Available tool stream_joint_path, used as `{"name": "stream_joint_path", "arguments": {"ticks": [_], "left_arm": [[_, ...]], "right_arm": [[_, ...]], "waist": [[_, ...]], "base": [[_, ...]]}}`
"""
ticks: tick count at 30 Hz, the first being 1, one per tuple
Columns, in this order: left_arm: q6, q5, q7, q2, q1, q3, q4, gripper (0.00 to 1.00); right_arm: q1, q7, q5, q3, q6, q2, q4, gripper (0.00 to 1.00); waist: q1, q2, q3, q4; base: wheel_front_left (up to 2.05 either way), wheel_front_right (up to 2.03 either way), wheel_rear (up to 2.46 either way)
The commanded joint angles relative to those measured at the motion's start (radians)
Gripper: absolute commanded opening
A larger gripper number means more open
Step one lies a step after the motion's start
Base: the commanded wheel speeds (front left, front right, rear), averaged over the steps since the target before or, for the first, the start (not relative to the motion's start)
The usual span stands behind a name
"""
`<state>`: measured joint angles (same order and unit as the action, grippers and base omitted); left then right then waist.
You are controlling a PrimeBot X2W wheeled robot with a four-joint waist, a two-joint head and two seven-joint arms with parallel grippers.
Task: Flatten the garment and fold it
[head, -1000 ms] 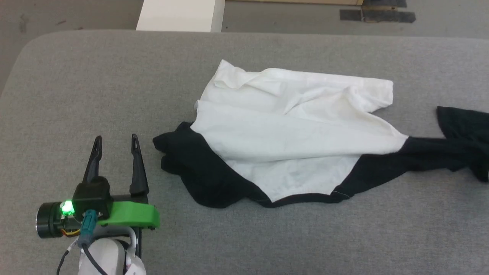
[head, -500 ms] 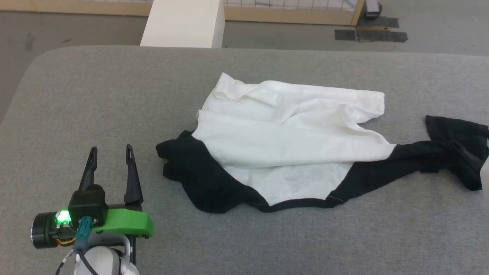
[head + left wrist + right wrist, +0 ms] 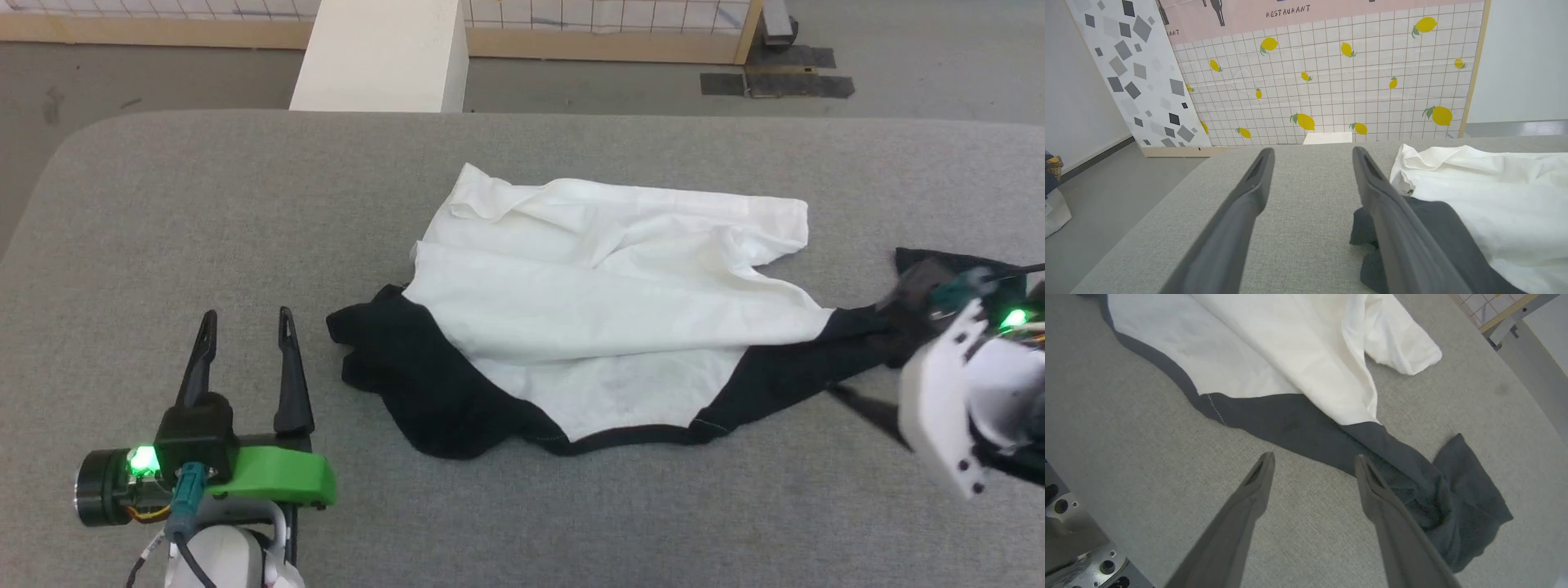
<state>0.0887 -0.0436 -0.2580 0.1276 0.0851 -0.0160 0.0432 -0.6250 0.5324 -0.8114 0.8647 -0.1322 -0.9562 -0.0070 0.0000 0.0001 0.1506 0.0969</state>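
Nearest, at the lower left of the head view, the left gripper [image 3: 248, 314] is over the grey cloth-covered table [image 3: 163, 204]. Its two long dark fingers are spread apart and there is nothing between them. The right gripper [image 3: 1314, 455] is also spread wide and grasps nothing. It hangs above the table, just beside the stretched-out black sleeve [image 3: 1466, 473]. The soft white T-shirt with black sleeves [image 3: 604, 318] lies wrinkled in the middle of the table, partly folded over itself. Behind the table stands a white rectangular block [image 3: 375, 49], and farther away a tiled panel with yellow lemons [image 3: 1372, 81].
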Motion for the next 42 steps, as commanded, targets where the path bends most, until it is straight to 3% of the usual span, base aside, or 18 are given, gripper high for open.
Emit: {"name": "stream_joint_path", "arguments": {"ticks": [1,9,15,20,21,22,23,30,34,37,42], "left_arm": [[-0.006,0.005,-0.004,-0.009,0.010,-0.003,-0.005,1.00],[-0.017,0.011,-0.004,-0.023,0.044,-0.010,-0.007,1.00],[-0.025,0.014,-0.004,-0.028,0.074,-0.011,-0.002,1.00],[-0.032,0.015,-0.004,-0.032,0.091,-0.013,0.011,1.00],[-0.034,0.016,-0.004,-0.032,0.092,-0.014,0.015,1.00],[-0.036,0.016,-0.004,-0.032,0.092,-0.014,0.019,1.00],[-0.039,0.019,-0.004,-0.031,0.092,-0.016,0.023,1.00],[-0.066,0.033,-0.004,0.009,0.094,-0.017,0.008,1.00],[-0.129,0.037,-0.004,0.048,0.101,-0.053,0.007,1.00],[-0.190,0.040,0.007,0.098,0.111,-0.121,0.055,1.00],[-0.218,-0.003,0.154,0.213,0.143,-0.335,0.055,1.00]], "right_arm": [[-0.022,0.027,0.007,0.025,0.002,0.028,0.011,1.00],[-0.124,0.044,0.063,0.174,0.002,0.146,0.212,1.00],[-0.168,-0.013,0.051,0.282,0.002,0.194,0.364,1.00],[-0.162,-0.068,0.006,0.371,0.002,0.220,0.417,1.00],[-0.159,-0.083,-0.005,0.381,0.002,0.224,0.423,0.77],[-0.160,-0.105,-0.011,0.386,0.002,0.227,0.425,0.04],[-0.160,-0.131,-0.017,0.390,0.002,0.228,0.431,0.00],[-0.189,-0.315,-0.032,0.396,0.002,0.193,0.404,0.00],[-0.176,-0.409,-0.056,0.368,0.002,0.155,0.342,0.00],[-0.152,-0.454,-0.052,0.335,0.002,0.118,0.298,0.00],[-0.089,-0.472,-0.033,0.284,0.002,0.089,0.242,0.00]], "waist": [[0.0000,-0.0001,0.017,0.013],[0.0000,-0.0001,0.084,0.039],[0.0000,-0.0001,0.128,0.050],[0.0000,-0.0001,0.143,0.047],[0.0000,-0.0001,0.141,0.044],[0.0000,-0.0001,0.138,0.041],[0.0000,-0.0001,0.132,0.038],[0.0000,-0.0001,0.059,0.015],[0.0000,-0.0001,0.011,0.011],[0.0000,-0.0001,-0.014,0.010],[0.0000,-0.0001,-0.028,0.002]], "base": [[0.00,0.00,0.00],[0.00,0.00,0.00],[0.00,0.00,0.00],[0.00,0.00,0.00],[0.00,0.00,0.00],[0.00,0.00,0.00],[0.00,0.00,0.00],[0.00,0.00,0.00],[0.00,0.00,0.00],[0.00,0.00,0.00],[0.00,0.00,0.00]]}}
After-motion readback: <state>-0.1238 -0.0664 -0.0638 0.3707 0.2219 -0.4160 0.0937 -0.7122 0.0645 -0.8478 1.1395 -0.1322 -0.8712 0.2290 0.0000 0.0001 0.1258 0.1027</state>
